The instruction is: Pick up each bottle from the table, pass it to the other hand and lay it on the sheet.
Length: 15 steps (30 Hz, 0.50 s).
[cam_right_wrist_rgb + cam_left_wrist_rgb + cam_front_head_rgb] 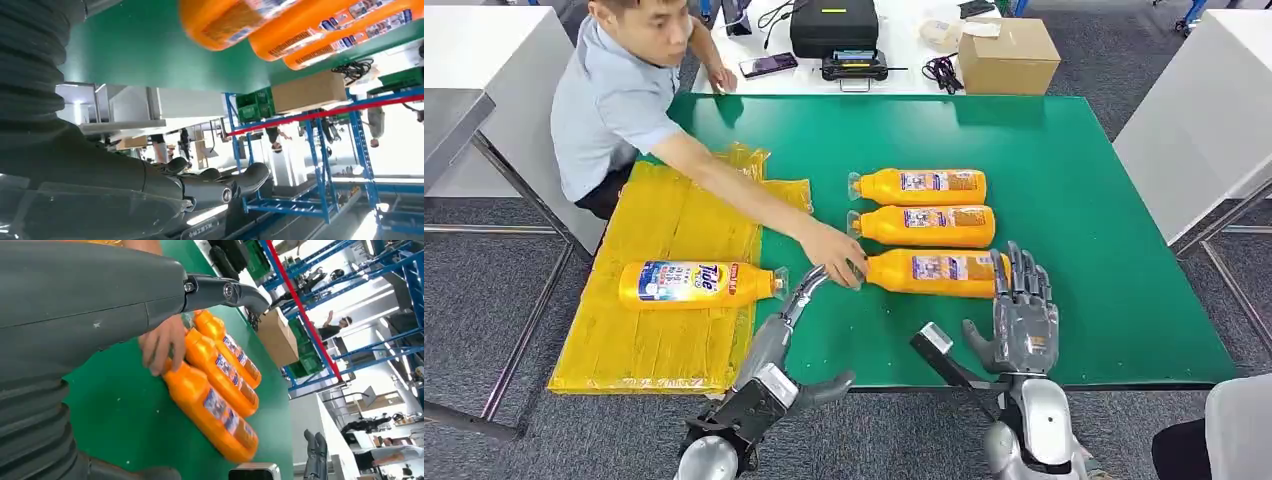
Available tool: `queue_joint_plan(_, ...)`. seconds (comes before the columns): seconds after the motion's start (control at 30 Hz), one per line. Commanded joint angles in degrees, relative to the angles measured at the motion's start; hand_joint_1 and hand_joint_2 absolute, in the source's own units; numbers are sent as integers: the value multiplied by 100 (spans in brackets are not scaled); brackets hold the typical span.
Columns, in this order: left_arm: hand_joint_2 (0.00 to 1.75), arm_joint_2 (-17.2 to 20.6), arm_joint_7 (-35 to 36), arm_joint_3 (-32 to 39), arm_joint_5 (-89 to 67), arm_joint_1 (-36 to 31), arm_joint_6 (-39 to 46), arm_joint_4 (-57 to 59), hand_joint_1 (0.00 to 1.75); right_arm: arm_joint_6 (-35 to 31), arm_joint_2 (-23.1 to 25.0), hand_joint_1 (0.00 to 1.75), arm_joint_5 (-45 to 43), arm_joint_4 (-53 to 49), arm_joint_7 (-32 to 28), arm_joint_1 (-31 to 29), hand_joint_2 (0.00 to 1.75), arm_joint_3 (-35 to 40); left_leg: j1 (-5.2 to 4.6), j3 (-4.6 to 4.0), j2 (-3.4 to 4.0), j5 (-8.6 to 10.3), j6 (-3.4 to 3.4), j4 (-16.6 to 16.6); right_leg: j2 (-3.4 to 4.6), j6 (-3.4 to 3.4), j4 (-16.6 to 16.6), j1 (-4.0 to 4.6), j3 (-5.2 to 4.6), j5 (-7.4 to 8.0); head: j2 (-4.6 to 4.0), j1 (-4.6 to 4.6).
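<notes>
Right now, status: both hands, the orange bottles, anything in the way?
Left hand and right hand open. One orange bottle on yellow sheet; three on green table. Person's hand on the nearest bottle.

I read "Tide" on the blue-and-white label of the orange plastic bottle point(696, 283) lying on the yellow sheet point(664, 340). Labels on the other bottles are too small to read.

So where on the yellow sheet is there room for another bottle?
The yellow sheet is bare in front of the Tide bottle, toward the robot, and behind it toward the person. It's crowded mid-table: three orange bottles, the person's hand, the right hand.
</notes>
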Motion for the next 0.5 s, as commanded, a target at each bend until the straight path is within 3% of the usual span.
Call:
queue_joint_plan(0.03,175,-80,52,-89,-12,138,-58,75,0,129,-110,0,-40,472,22,-231,175,-223,5,15,7,-6,-8,-2,4,-10,-6,6,16,-3,0,0)
queue_joint_plan(0.17,175,-88,60,-67,-26,154,-60,49,0,190,-76,0,-66,539,64,-207,175,-347,19,52,20,-26,-22,0,13,-28,-13,21,54,-15,0,0)
queue_joint_plan(0.2,175,-90,69,-54,-36,172,-55,23,0,284,-70,0,-61,545,117,-194,175,-404,8,19,5,-8,-10,-3,2,-12,-9,9,21,-4,0,0)
queue_joint_plan(0.4,175,-89,96,41,-75,282,-34,-134,0,930,-40,0,-392,638,107,-67,175,-574,13,35,13,-19,-15,1,9,-19,-7,14,36,-12,0,0)
queue_joint_plan(0.5,175,-90,105,66,-96,311,-42,-182,0,948,-96,0,-269,737,162,-31,175,-543,19,48,12,-24,-21,-1,6,-26,-15,21,53,-16,0,0)
